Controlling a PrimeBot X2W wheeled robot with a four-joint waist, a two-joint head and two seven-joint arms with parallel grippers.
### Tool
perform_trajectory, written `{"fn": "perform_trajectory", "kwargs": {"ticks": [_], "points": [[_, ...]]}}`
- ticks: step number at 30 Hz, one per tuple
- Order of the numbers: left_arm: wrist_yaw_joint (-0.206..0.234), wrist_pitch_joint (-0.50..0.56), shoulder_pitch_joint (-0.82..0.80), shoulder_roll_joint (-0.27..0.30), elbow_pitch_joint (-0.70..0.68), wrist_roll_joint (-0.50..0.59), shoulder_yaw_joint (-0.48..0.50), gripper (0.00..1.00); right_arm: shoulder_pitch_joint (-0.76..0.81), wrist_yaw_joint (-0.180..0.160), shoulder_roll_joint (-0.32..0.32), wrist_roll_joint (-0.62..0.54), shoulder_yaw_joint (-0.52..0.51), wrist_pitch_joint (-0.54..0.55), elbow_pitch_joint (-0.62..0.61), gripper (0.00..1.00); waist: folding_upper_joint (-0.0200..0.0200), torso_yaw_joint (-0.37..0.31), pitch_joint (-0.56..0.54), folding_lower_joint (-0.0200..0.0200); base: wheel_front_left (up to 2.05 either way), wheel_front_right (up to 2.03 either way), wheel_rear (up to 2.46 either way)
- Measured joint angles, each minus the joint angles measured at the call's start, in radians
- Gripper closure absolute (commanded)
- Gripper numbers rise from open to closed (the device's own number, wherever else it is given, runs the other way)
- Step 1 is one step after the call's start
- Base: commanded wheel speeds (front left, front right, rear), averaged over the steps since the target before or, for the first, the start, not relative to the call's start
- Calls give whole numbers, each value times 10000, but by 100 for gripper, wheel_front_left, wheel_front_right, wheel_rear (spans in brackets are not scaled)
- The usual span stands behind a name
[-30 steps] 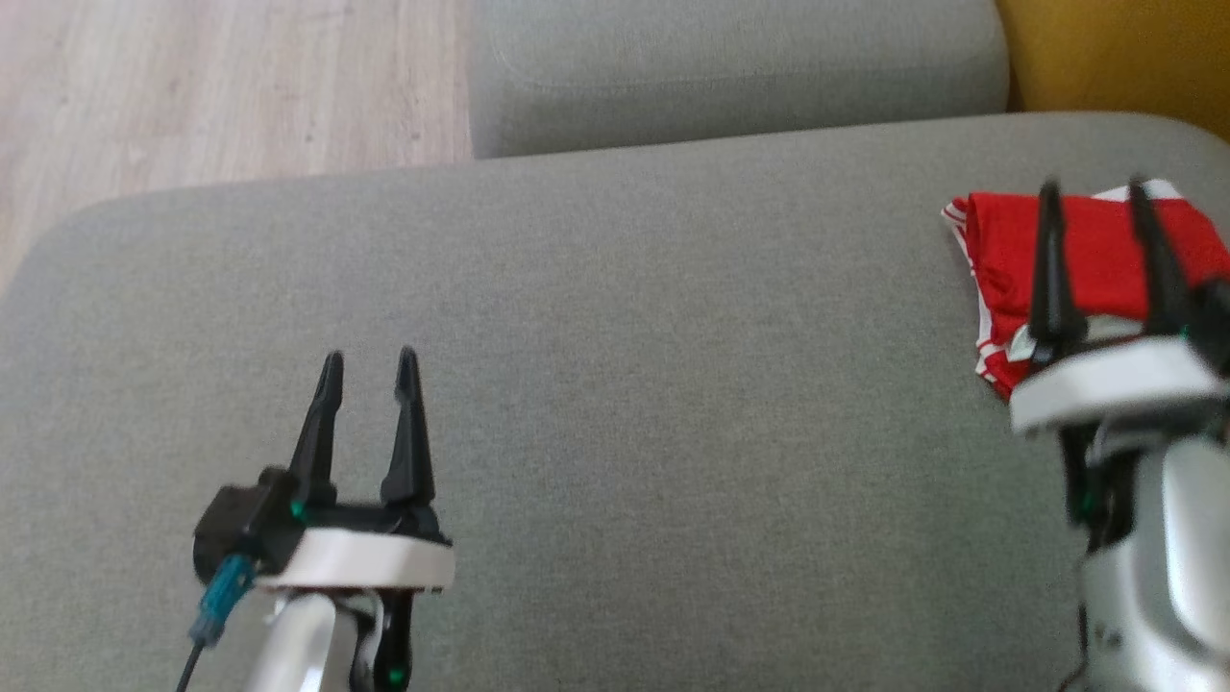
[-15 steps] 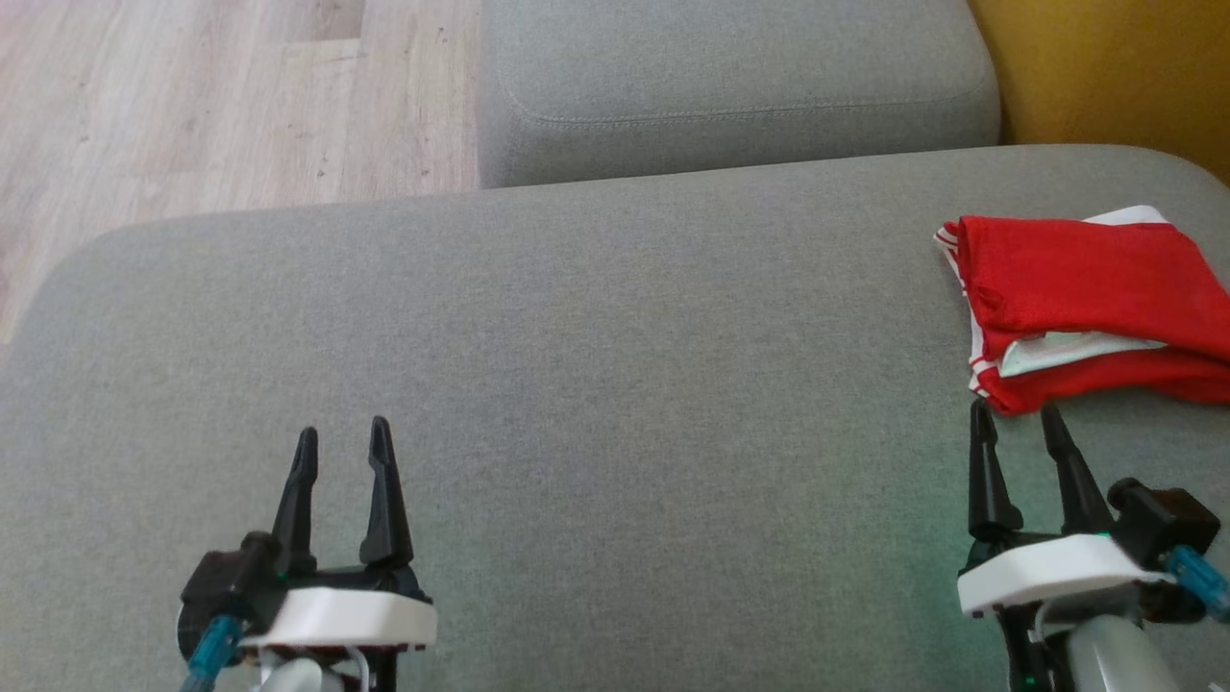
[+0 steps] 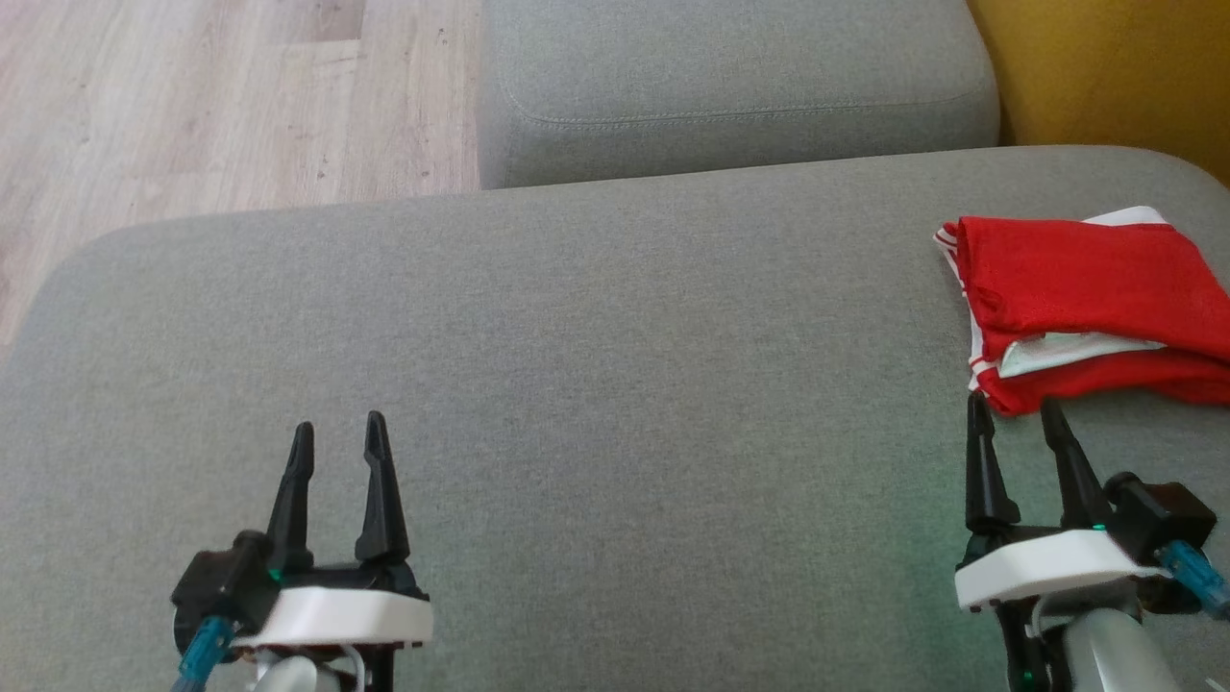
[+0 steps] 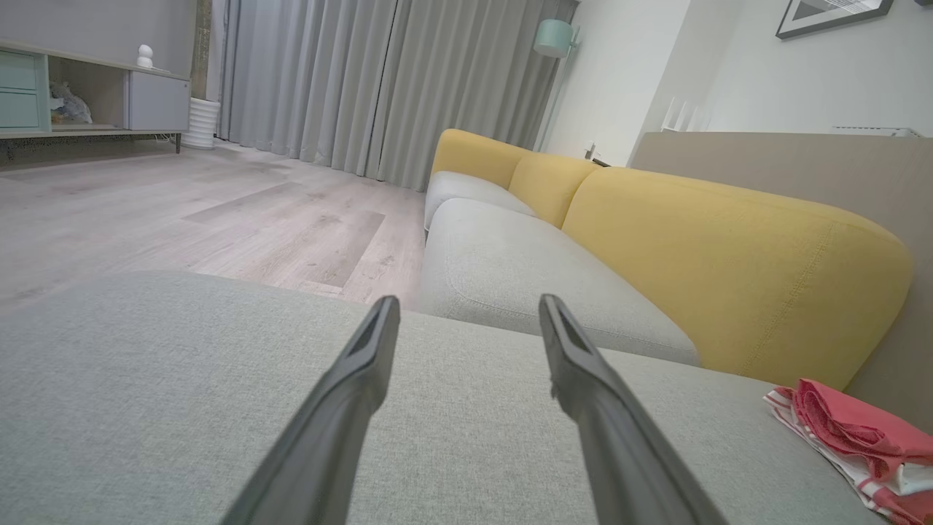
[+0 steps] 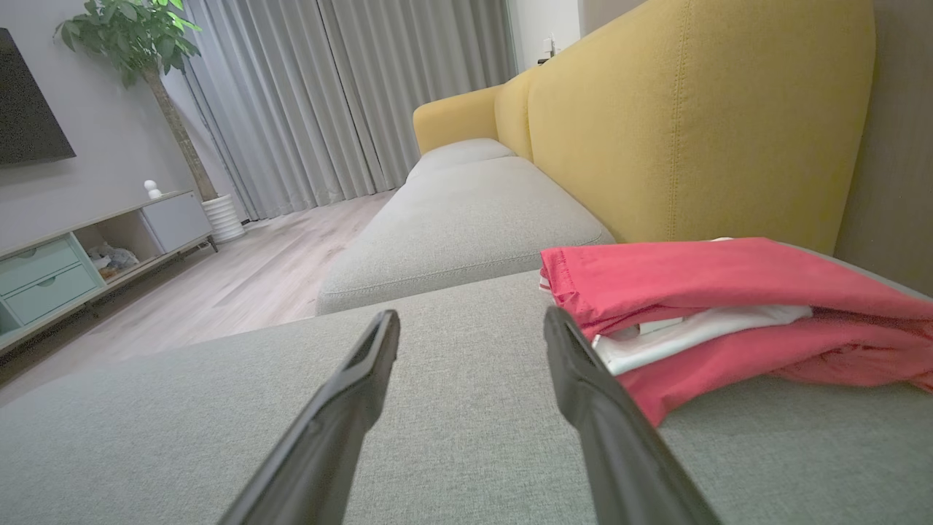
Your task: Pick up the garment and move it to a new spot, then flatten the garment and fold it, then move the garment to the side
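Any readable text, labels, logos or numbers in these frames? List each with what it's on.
None can be read.
The garment: plain red cloth with white trim, no print in sight.
The framed picture: no legible words.
The sofa: no tag or label in sight.

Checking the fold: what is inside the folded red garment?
Between the upper and lower folds of the red garment, a white layer pokes out at the open edge. How far it runs inside is hidden by the red fabric.
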Motion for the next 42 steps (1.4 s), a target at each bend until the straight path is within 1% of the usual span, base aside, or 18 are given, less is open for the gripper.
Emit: {"fn": "perform_trajectory", "kwargs": {"ticks": [7,15,26,27,33,42], "points": [[4,0,1,0,-58,-8,12,0,0,2,0,-73,12,0,0,0,0,-5,3,0,0,0,0],[31,0,1,0,-84,-343,56,0,0,2,0,-73,19,0,-2,0,0,9,3,0,0,0,0],[119,0,1,0,-71,-391,61,0,0,2,0,-71,88,-2,-23,0,0,15,3,0,0,0,0],[117,0,3,-2,-46,-454,58,100,3,2,2,-69,98,2,4,100,0,10,4,0,0,0,0],[102,38,584,-8,832,-502,29,100,674,2,31,-15,113,61,872,100,0,11,6,0,0,0,0],[90,282,636,-8,884,-1256,98,100,709,0,35,842,67,295,830,100,0,15,21,0,0,0,0]]}}
